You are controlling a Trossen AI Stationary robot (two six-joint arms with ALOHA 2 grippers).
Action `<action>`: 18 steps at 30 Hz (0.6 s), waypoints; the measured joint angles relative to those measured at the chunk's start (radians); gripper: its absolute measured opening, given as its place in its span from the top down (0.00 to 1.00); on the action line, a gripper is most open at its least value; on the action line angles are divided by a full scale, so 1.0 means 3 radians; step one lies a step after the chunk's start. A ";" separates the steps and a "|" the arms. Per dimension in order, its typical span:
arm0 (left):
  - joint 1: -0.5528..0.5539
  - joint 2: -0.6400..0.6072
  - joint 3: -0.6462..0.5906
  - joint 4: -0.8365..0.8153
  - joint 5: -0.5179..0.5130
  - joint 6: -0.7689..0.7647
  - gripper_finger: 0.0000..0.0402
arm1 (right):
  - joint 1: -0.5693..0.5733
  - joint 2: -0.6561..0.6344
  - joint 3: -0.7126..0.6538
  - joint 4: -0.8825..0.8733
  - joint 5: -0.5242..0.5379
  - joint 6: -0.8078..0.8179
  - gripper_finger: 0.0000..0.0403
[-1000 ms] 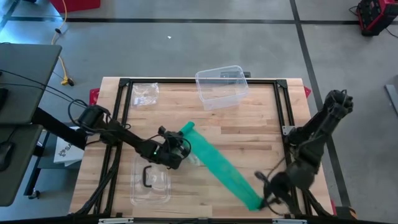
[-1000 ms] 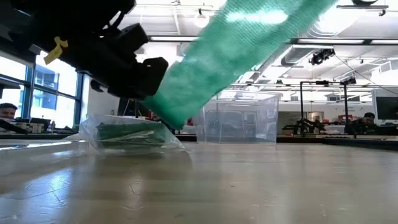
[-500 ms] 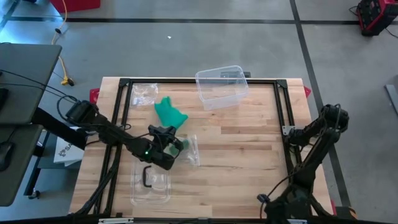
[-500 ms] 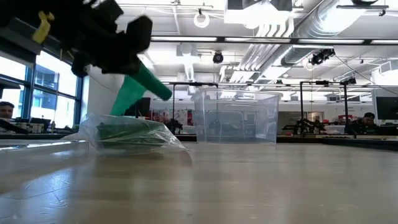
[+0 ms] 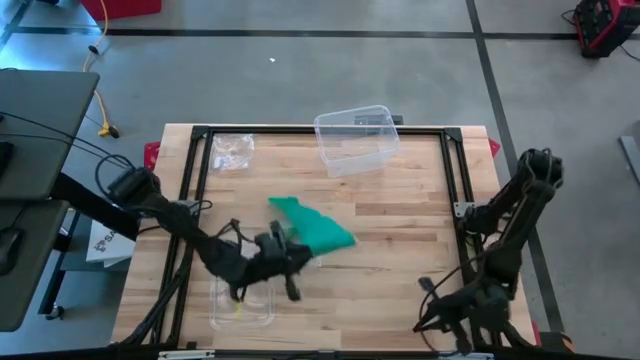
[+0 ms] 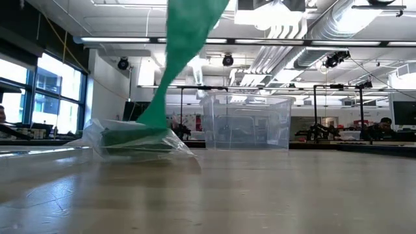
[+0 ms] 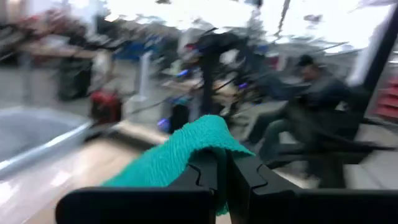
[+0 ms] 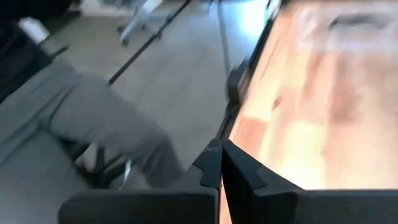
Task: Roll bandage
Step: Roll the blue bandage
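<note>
Left of the worktop [image 5: 400,250] centre, the left gripper [image 5: 285,262] sits just beside a flat clear lid [image 5: 240,300] at the near edge, its jaws closed on the green bandage [image 5: 312,227]. From above, the bandage spreads as a loose crumpled sheet from the jaws toward the middle of the worktop, unrolled. The left wrist view alone shows the grip itself: cloth [image 7: 180,152] pinched between the two dark fingers [image 7: 208,177], with a seated person blurred in the room beyond. The low view shows neither gripper; it shows the bandage [image 6: 179,58] hanging as a tall strip, its lower end behind a clear plastic bag [image 6: 133,140] that lies on the worktop. Behind the bandage, toward the far edge, stands an upright clear tub [image 5: 355,138], with a smaller clear bag [image 5: 232,150] to its left. Right of the bandage and well apart, the right gripper [image 5: 450,312] waits at the near right corner, jaws closed on nothing; its wrist view shows the worktop edge and floor.
</note>
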 joint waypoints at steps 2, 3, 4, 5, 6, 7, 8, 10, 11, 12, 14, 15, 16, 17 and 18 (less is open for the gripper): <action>-0.0019 0.0165 0.0314 0.0009 0.0163 0.0226 1.00 | 0.0115 -0.0124 0.0001 -0.0028 0.0315 -0.0034 1.00; -0.0012 0.0255 0.0500 0.0009 0.0275 0.0338 1.00 | 0.0178 -0.0177 0.0001 -0.0028 0.0469 -0.0078 1.00; -0.0004 0.0344 0.0686 0.0006 0.0402 0.0456 1.00 | 0.0246 -0.0224 0.0001 -0.0023 0.0628 -0.0097 1.00; 0.0008 0.0428 0.0873 -0.0007 0.0551 0.0574 1.00 | 0.0305 -0.0260 0.0001 -0.0021 0.0772 -0.0107 1.00; 0.0020 0.0498 0.1056 -0.0031 0.0690 0.0685 1.00 | 0.0354 -0.0287 0.0001 -0.0029 0.0894 -0.0133 1.00; 0.0031 0.0563 0.1254 -0.0057 0.0835 0.0796 1.00 | 0.0393 -0.0307 0.0001 -0.0045 0.0987 -0.0168 1.00; 0.0038 0.0606 0.1425 -0.0082 0.0956 0.0916 1.00 | 0.0425 -0.0323 0.0001 -0.0055 0.1059 -0.0218 1.00; 0.0036 0.0647 0.1718 -0.0165 0.1108 0.1172 1.00 | 0.0459 -0.0334 0.0002 -0.0096 0.1165 -0.0324 1.00; 0.0036 0.0648 0.1829 -0.0207 0.1134 0.1293 1.00 | 0.0460 -0.0335 0.0003 -0.0134 0.1183 -0.0355 1.00; 0.0037 0.0633 0.1900 -0.0248 0.1134 0.1402 1.00 | 0.0450 -0.0335 0.0003 -0.0192 0.1195 -0.0364 1.00; 0.0047 0.0573 0.1956 -0.0415 0.1109 0.1509 1.00 | 0.0400 -0.0334 0.0003 -0.0311 0.1199 -0.0356 1.00; 0.0067 0.0542 0.1954 -0.0554 0.1017 0.1518 1.00 | 0.0381 -0.0334 0.0003 -0.0389 0.1205 -0.0328 1.00; 0.0102 0.0519 0.1954 -0.0722 0.0881 0.1485 1.00 | 0.0360 -0.0334 0.0003 -0.0481 0.1209 -0.0275 1.00; 0.0151 0.0512 0.1954 -0.0902 0.0704 0.1441 1.00 | 0.0335 -0.0332 0.0003 -0.0571 0.1207 -0.0217 1.00; 0.0210 0.0514 0.1953 -0.1078 0.0529 0.1361 1.00 | 0.0310 -0.0331 0.0003 -0.0671 0.1206 -0.0151 1.00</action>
